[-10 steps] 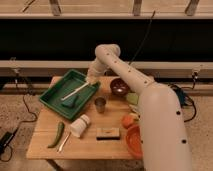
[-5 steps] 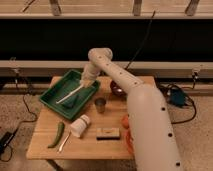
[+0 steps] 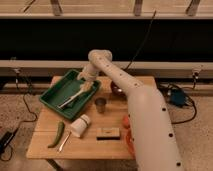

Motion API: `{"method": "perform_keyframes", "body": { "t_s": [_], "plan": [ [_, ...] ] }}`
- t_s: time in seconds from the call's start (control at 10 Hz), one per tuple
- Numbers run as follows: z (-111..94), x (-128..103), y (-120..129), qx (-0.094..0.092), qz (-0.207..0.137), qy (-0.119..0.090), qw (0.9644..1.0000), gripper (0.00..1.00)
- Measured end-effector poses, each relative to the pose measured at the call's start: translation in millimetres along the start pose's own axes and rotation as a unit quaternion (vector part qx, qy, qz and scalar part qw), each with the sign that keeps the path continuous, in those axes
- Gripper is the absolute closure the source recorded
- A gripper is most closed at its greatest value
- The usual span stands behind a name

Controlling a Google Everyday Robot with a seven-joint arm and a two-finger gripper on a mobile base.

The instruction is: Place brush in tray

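The brush (image 3: 75,98), a slim whitish stick, lies slantwise inside the dark-green tray (image 3: 54,95) on the left of the wooden table. Its upper right end is wider and pale and reaches toward the tray's right rim. My gripper (image 3: 86,80) hangs over the tray's far right part, just above that upper end of the brush. I cannot tell whether it touches the brush. The white arm runs from the lower right up to the gripper.
A metal cup (image 3: 100,104) stands right of the tray and a dark bowl (image 3: 117,90) behind it. At the front lie a white cup (image 3: 80,125), a green vegetable (image 3: 58,134), a spoon (image 3: 65,141) and a dark tan-topped block (image 3: 108,133). The arm mostly hides an orange bowl (image 3: 127,142).
The arm has swung left and the gripper has moved a little further over the tray. The brush now lies in the tray.
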State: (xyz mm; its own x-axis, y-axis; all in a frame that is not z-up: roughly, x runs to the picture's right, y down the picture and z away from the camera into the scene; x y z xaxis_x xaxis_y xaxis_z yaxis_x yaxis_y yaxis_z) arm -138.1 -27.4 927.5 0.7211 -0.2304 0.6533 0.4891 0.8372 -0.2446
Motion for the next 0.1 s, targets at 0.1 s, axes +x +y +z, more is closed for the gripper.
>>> {"method": "perform_keyframes", "body": {
  "t_s": [0.1],
  "plan": [
    [0.6, -1.4, -0.4, 0.000, -0.001, -0.001, 1.0000, 0.20]
  ]
}}
